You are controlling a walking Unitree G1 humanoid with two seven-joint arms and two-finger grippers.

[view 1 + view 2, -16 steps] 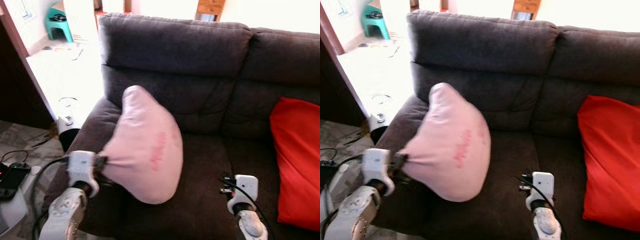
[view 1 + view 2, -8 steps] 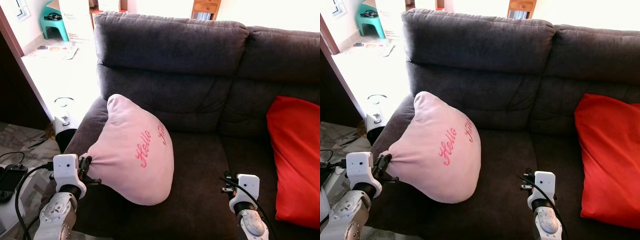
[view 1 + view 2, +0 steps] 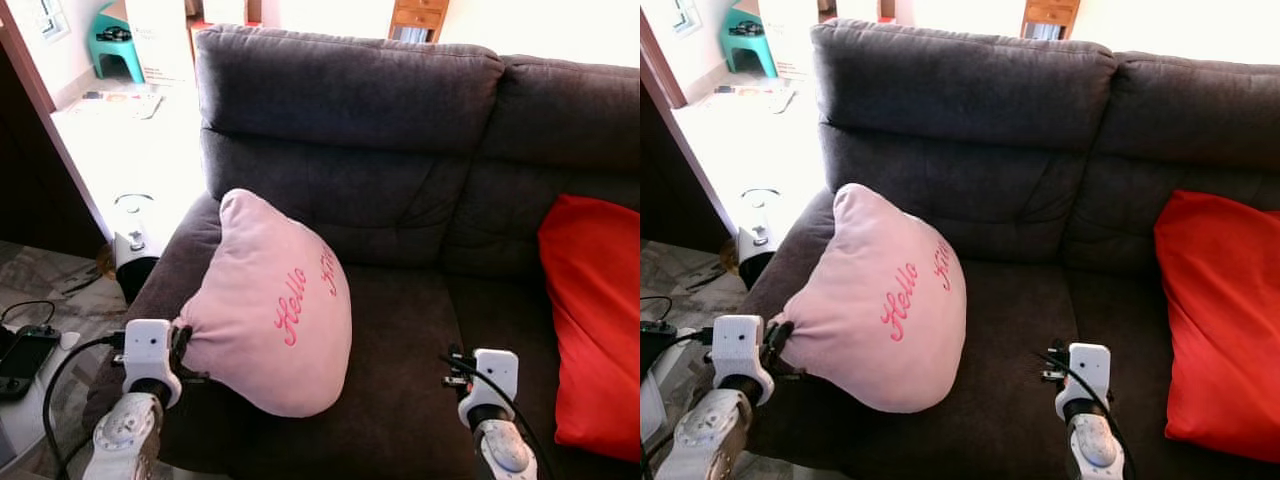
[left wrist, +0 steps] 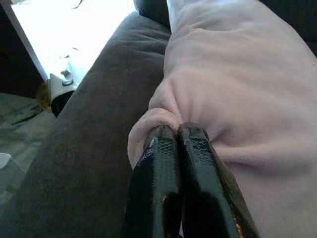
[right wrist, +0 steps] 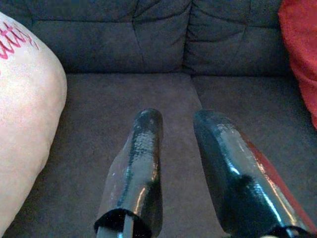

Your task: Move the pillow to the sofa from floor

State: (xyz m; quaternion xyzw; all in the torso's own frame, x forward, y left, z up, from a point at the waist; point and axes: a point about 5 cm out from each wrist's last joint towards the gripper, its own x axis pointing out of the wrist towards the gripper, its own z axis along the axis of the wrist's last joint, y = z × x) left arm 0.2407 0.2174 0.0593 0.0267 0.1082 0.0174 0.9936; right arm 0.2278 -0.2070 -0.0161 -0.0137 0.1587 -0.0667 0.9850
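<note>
While the left gripper [image 4: 178,130] pinches a corner of the pink pillow [image 3: 275,305], the pillow seems to rest on the sofa [image 3: 400,180] seat by its left armrest. Lower fully before releasing. Right gripper [image 5: 173,119] hovers parted, empty.

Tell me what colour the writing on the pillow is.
Pink-red script on the pale pink pillow, clearest in the left eye view.

The pink pillow [image 3: 275,305] has words on it in dark pink curly letters. The first word reads "Hello". The second word, up beside it toward the sofa [image 3: 400,130] back, bends away and is too hard to read.
</note>
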